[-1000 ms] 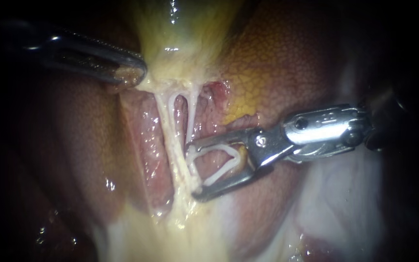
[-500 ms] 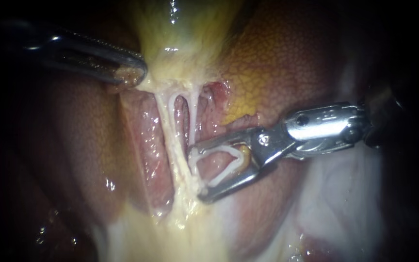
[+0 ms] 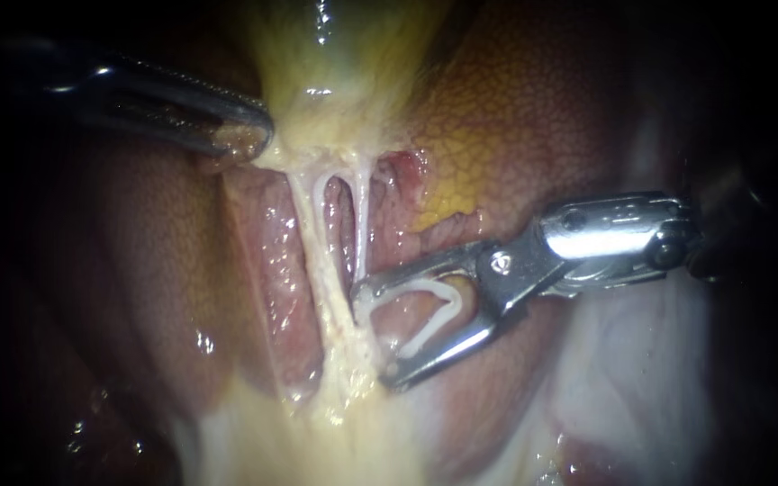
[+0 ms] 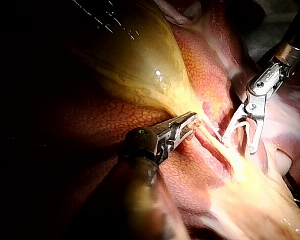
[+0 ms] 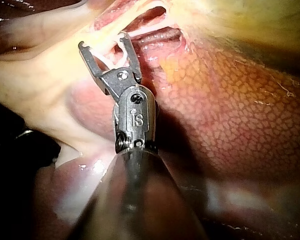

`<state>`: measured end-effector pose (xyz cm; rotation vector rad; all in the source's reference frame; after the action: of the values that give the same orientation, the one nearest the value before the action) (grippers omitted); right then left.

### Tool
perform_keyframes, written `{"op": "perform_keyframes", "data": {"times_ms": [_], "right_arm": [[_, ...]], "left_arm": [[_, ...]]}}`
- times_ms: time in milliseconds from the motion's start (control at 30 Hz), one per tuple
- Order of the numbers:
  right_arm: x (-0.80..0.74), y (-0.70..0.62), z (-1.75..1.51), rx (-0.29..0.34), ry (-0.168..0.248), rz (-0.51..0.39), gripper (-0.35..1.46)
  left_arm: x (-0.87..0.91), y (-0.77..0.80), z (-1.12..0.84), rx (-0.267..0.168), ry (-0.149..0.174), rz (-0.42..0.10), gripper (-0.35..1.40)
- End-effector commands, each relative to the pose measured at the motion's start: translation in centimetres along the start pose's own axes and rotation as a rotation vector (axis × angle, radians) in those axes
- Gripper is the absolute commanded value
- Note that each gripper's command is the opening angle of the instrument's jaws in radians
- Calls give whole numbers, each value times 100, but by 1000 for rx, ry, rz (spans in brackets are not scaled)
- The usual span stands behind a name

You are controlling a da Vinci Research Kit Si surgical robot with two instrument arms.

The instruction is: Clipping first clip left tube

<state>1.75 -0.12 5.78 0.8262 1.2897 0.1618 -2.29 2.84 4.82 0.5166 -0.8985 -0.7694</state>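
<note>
Clip point(image 3: 411, 286) is sitting open, held between the wide-spread jaws of the right instrument point(image 3: 374, 337), whose tips are lying just beside the left tube point(image 3: 321, 261). The left instrument point(image 3: 249, 139) is pinching the gallbladder point(image 3: 344, 54) at its base. Wet, mottled liver point(image 3: 515, 117) is glistening around them and fading into darkness.

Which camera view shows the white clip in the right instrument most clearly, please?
The endoscope view: the clip shows whole and side-on, its open V plain. The left wrist view shows it small and far off; the right wrist view shows it from behind, foreshortened and hard to make out.
</note>
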Motion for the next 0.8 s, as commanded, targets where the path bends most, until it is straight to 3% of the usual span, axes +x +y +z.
{"op": "perform_keyframes", "data": {"times_ms": [33, 433, 800], "right_arm": [[-2, 2, 0, 0, -1, 0, 52], [-18, 22, 2, -17, -3, 6, 52], [-21, 29, 13, -22, -5, 4, 53]], "left_arm": [[0, 0, 0, 0, 0, 0, -35], [0, 0, 2, -1, 0, 0, -35], [0, 0, 3, -2, -1, 0, -35]]}}
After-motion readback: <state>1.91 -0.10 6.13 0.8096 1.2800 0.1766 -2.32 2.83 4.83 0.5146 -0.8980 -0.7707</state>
